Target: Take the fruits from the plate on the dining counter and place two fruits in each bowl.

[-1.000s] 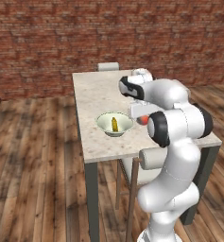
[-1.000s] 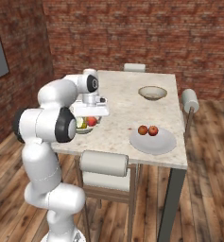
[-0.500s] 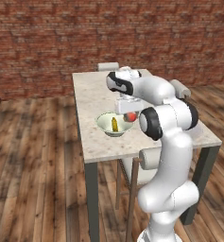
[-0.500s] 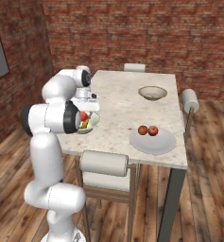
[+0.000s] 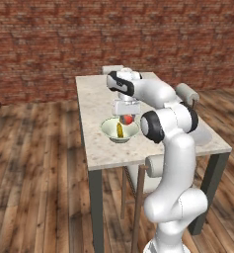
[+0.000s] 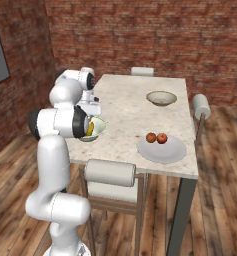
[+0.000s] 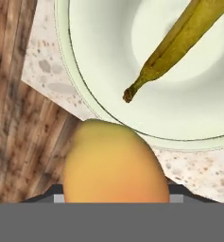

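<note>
My gripper [image 5: 126, 116] is shut on a round red-orange fruit [image 5: 128, 119], which hangs just above the near rim of the pale green-white bowl [image 5: 111, 130]. In that bowl lies a yellow banana [image 5: 119, 130]. The hand view looks down past the held fruit [image 7: 114, 163] onto the banana [image 7: 179, 42] and the bowl's rim [image 7: 85, 90]. On the flat grey-white plate [image 6: 165, 152] rest two more red-orange fruits [image 6: 151, 137] [image 6: 162, 138]. A tan-brown bowl [image 6: 161, 98] stands further back on the dining counter [image 6: 125, 115]. My own arm partly hides the green-white bowl [image 6: 96, 126] in the right base view.
A chair with a padded back [image 6: 110, 172] stands at the counter's near side, another [image 6: 201, 106] at its right side and a third [image 6: 142, 71] at the far end. Wooden floor [image 5: 39, 163] lies beyond the counter's left edge, close to the bowl.
The arm has swung left with the fruit, from beside the green-white bowl to just over its rim. The fruits on the plate have not moved.
</note>
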You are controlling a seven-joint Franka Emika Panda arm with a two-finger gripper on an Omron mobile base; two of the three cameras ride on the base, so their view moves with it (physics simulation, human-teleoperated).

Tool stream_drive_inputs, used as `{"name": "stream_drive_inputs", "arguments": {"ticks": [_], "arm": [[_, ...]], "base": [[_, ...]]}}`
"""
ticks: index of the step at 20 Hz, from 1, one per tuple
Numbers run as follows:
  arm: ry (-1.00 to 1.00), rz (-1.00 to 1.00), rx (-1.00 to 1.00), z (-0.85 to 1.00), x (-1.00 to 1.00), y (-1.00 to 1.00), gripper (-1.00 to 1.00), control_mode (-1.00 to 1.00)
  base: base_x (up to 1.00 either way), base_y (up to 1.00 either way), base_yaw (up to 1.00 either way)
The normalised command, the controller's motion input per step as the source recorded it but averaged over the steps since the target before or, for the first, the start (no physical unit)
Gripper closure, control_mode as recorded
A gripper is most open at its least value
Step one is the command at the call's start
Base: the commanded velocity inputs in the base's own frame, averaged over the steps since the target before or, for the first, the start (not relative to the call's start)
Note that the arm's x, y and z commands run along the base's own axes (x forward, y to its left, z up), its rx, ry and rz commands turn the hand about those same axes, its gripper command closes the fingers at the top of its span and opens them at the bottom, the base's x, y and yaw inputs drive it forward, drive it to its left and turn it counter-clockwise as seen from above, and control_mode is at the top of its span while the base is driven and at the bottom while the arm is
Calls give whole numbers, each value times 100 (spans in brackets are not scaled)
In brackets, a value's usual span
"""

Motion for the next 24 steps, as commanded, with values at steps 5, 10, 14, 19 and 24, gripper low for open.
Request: {"name": "stream_drive_inputs", "arguments": {"ticks": [5,10,14,19,24], "arm": [[-29,0,6,-32,-1,6,100,-100],[-33,-5,0,-55,-6,4,100,-100],[-22,-14,0,-43,3,3,100,-100],[-1,-10,3,-9,12,5,100,-100],[-1,-8,1,5,18,14,100,-100]], "base": [[0,0,0],[0,0,0],[0,0,0],[0,0,0],[0,0,0]]}}
